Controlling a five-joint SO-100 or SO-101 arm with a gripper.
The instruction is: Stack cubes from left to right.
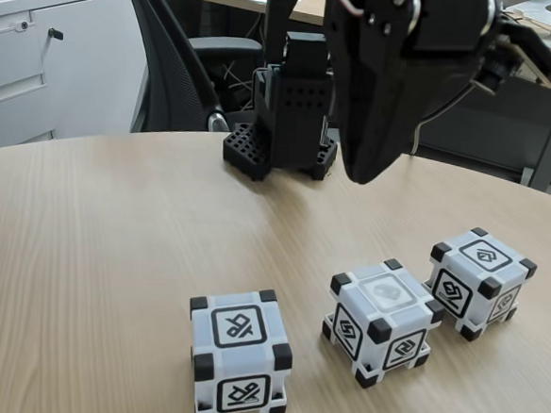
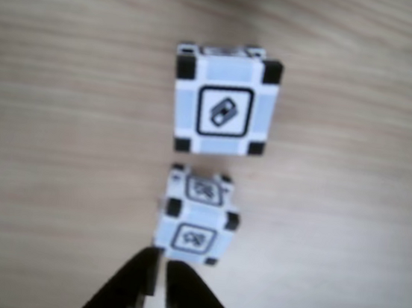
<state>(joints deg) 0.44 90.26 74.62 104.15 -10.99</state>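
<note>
Three cubes sat apart on the wooden counter (image 1: pixel 93 250), none stacked on another. In the fixed view, the left cube (image 1: pixel 238 357) stood nearest the camera, the middle cube (image 1: pixel 382 322) lay to its right and a little farther back, and the right cube (image 1: pixel 479 280) stood just beside the middle one with a narrow gap between them. The black arm's base (image 1: pixel 283 122) stood at the far edge of the counter, with an office chair (image 1: pixel 177 63) behind it. The claw (image 1: pixel 368 170) hung in the air well above the counter, behind the cubes and touching none.

In the other view, the claw (image 2: pixel 160 272) entered from the bottom edge, its two fingers pressed nearly together and holding nothing, tips just short of a blurred cube (image 2: pixel 194 216). Another cube (image 2: pixel 225 100) lay beyond it.
</note>
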